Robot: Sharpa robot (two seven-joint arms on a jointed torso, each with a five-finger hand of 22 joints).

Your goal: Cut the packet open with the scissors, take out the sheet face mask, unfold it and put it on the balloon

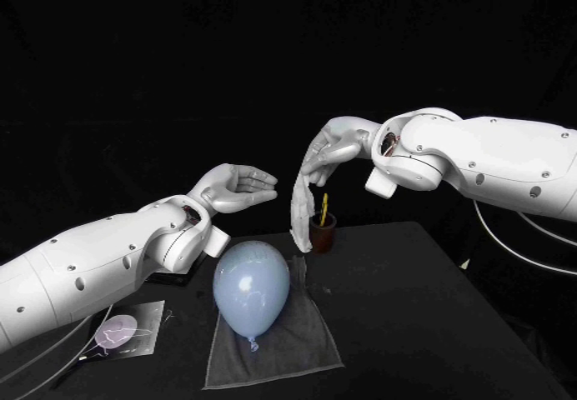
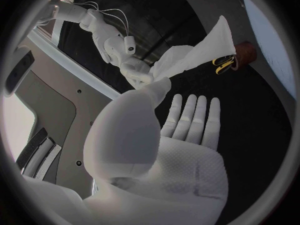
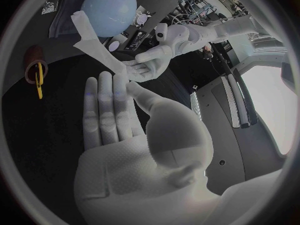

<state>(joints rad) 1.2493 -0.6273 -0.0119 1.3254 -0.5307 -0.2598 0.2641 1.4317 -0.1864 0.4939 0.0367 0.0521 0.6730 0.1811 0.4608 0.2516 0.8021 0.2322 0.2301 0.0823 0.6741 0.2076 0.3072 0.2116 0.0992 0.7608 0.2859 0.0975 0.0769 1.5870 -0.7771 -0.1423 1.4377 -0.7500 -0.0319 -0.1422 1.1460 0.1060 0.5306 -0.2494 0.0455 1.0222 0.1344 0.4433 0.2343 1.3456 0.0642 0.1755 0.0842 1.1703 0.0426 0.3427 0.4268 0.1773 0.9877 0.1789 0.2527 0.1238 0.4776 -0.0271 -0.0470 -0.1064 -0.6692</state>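
Note:
The white sheet mask (image 1: 298,212) hangs down in a long folded strip from my right hand (image 1: 327,154), which pinches its top end above the table's back. In the right wrist view the mask (image 3: 94,37) runs out from that hand's fingertips (image 3: 115,80). My left hand (image 1: 247,185) is raised, holding nothing, a short gap to the left of the mask; its fingers (image 2: 190,117) are stretched out. The pale blue balloon (image 1: 252,285) lies on a grey cloth (image 1: 283,350), below and in front of both hands. The cut packet (image 1: 127,332) lies at the front left.
A brown cup (image 1: 323,232) holding the yellow-handled scissors (image 1: 323,204) stands just behind the balloon, right beside the mask's lower end. White cables (image 1: 529,250) hang from my right arm beyond the table's right edge.

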